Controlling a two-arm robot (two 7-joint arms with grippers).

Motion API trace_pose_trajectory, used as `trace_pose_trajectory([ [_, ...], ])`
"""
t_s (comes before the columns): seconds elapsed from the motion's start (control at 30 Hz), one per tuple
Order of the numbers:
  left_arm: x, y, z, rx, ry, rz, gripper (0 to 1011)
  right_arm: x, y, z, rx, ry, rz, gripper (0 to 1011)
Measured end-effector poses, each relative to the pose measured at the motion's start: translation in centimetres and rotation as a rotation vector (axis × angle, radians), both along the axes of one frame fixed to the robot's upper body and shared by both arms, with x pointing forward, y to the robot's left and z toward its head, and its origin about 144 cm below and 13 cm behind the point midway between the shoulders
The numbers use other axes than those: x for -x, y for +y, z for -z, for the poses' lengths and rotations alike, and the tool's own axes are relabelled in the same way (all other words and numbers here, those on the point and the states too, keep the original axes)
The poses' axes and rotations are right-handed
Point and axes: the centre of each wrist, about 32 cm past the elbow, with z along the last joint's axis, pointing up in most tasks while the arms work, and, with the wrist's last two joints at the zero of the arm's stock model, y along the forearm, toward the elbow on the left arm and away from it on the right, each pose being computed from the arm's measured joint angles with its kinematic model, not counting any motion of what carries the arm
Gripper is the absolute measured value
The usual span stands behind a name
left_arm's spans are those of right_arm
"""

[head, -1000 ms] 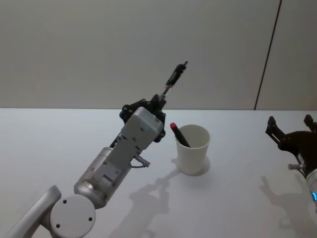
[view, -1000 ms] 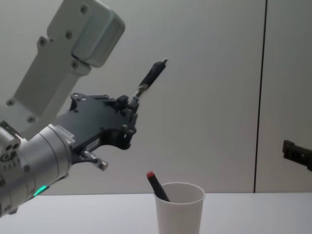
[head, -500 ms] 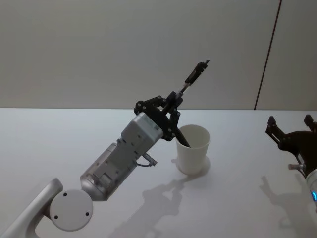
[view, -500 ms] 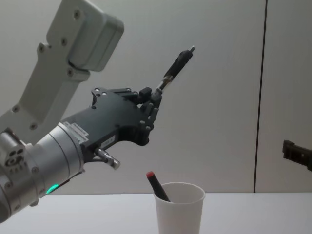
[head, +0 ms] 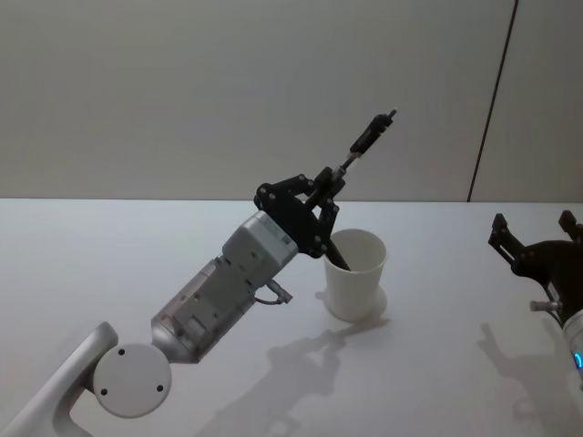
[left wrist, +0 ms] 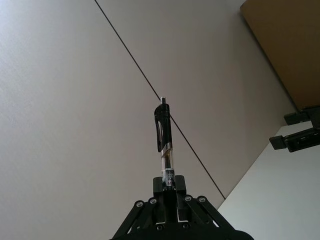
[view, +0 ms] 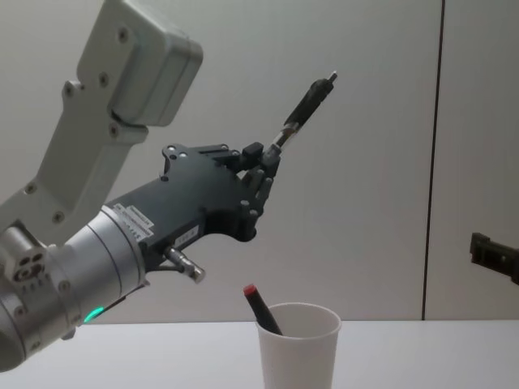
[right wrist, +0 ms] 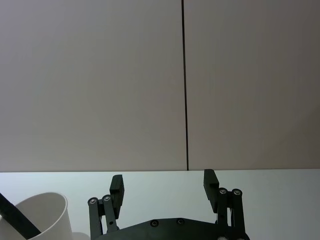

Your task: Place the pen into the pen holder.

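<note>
My left gripper (head: 325, 187) (view: 270, 160) (left wrist: 168, 189) is shut on a black click pen (head: 364, 146) (view: 306, 105) (left wrist: 164, 137), held high in the air and slanting up to the right. It hangs just left of and above the pen holder (head: 355, 273) (view: 298, 344) (right wrist: 40, 217), a white paper cup on the table. A dark pen with a red cap (view: 259, 308) (head: 339, 259) leans inside the cup. My right gripper (head: 533, 246) (right wrist: 163, 184) rests open at the far right, apart from the cup.
The white table (head: 109, 264) runs wide around the cup. A plain wall with a dark vertical seam (head: 492, 100) stands behind. A brown panel (left wrist: 285, 45) shows in the left wrist view.
My left gripper has carried the black pen rightward and upward, closer to above the cup. The right arm has not moved.
</note>
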Motion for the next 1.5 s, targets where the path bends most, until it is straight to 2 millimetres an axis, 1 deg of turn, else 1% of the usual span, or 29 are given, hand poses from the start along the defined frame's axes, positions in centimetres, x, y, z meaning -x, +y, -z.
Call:
trace_pose_trajectory([
  [0.4,-0.3,0.1,0.1,0.001,-0.01,0.015,142,0.2,-0.1,-0.5,-0.019,-0.004,-0.048,1001],
  [0.67,-0.4,0.1,0.2,0.002,-0.012,0.02,142,0.6,-0.3,-1.5,-0.056,-0.013,-0.123,1001],
  [1.17,-0.4,0.1,0.2,0.002,-0.014,0.022,142,1.1,-0.1,-4.3,-0.192,-0.023,-0.32,1002],
  [1.33,-0.4,0.1,0.2,0.002,-0.014,0.023,142,0.8,0.1,-5.4,-0.25,-0.021,-0.395,1001],
  [1.5,-0.4,0.1,0.2,0.002,-0.015,0.024,142,0.5,0.4,-6.0,-0.291,-0.011,-0.445,1002],
])
